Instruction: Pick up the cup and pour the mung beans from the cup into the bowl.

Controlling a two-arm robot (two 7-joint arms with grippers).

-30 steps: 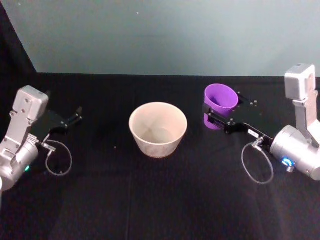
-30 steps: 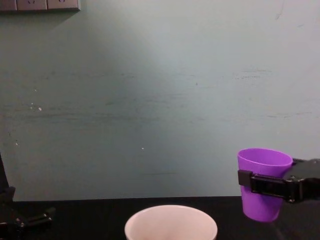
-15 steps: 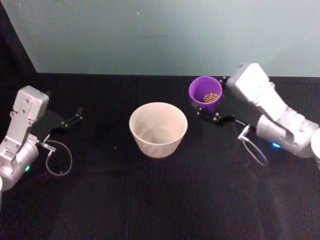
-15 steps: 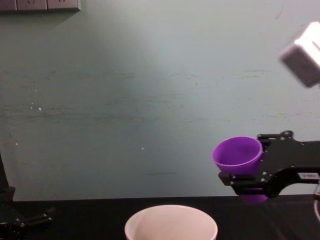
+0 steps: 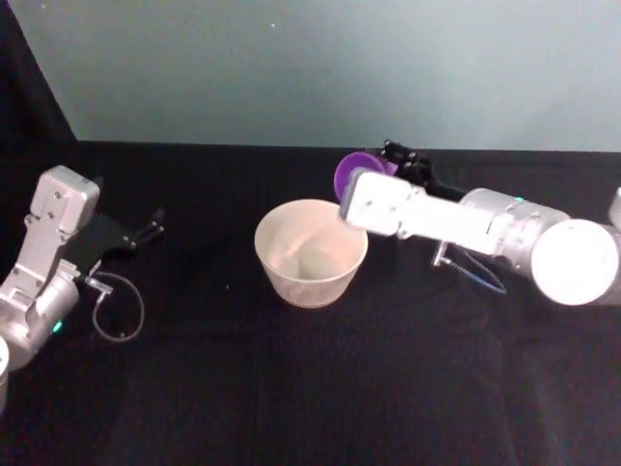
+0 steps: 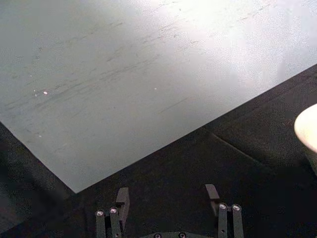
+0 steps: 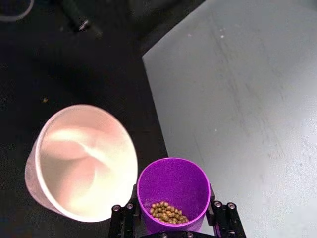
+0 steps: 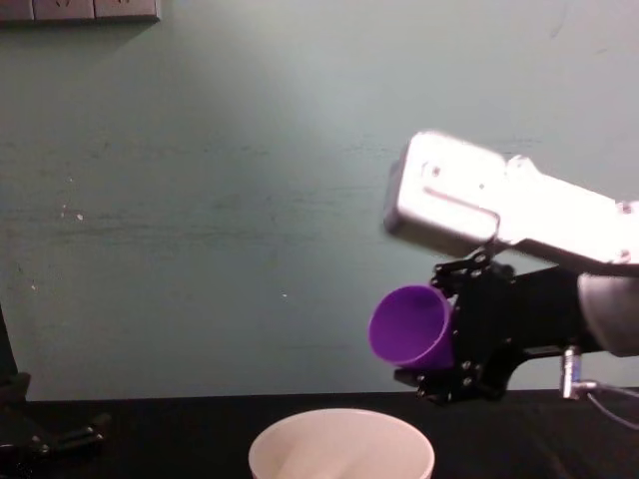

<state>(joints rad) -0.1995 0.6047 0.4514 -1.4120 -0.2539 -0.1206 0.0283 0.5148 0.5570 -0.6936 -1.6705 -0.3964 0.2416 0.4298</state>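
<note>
Head view: the cup [image 5: 351,171] is held raised beside the bowl [image 5: 310,286]. Left wrist view: the left gripper [image 6: 167,194] is seen with jaws spread apart. Right wrist view: the right gripper [image 7: 173,212] is clamped round the cup. Chest view: the cup is tipped bowlward.

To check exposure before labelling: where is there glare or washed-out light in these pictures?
Right wrist view: the bowl is washed out inside by light, yet the beans in the cup are readable. Left wrist view: a bright patch glares on the wall. Chest view: the right arm has an overexposed white shell.
</note>
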